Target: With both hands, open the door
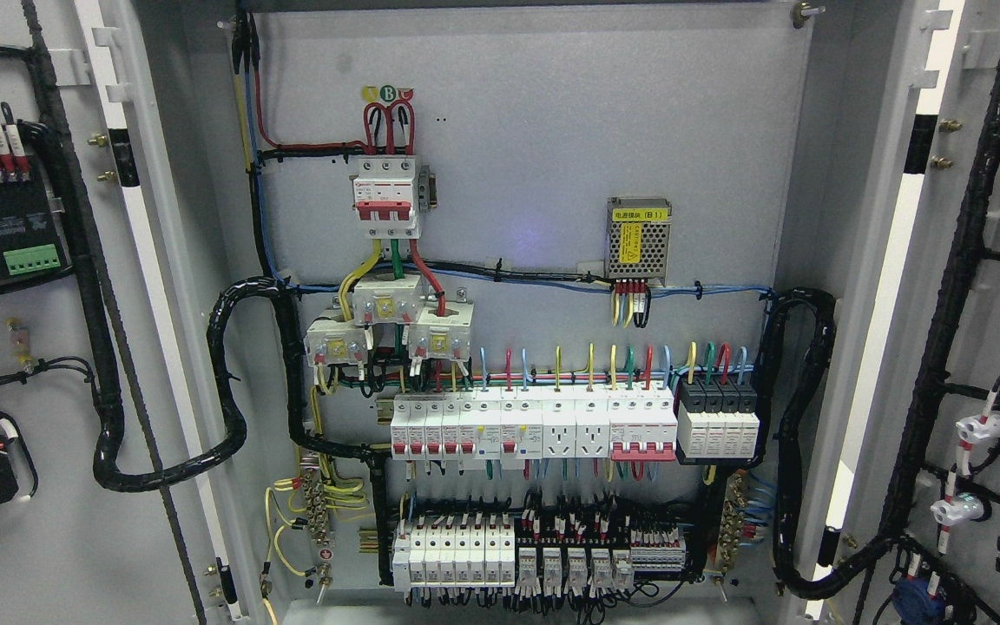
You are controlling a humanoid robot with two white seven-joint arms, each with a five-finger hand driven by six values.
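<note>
Two doors [75, 347] swung wide, cabinet [535, 130] exposed.

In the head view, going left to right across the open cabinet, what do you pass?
Left door with its wiring → black cable loom → red-handled main breaker → mesh-cased power supply → black module block → right cable loom → right door.
</note>
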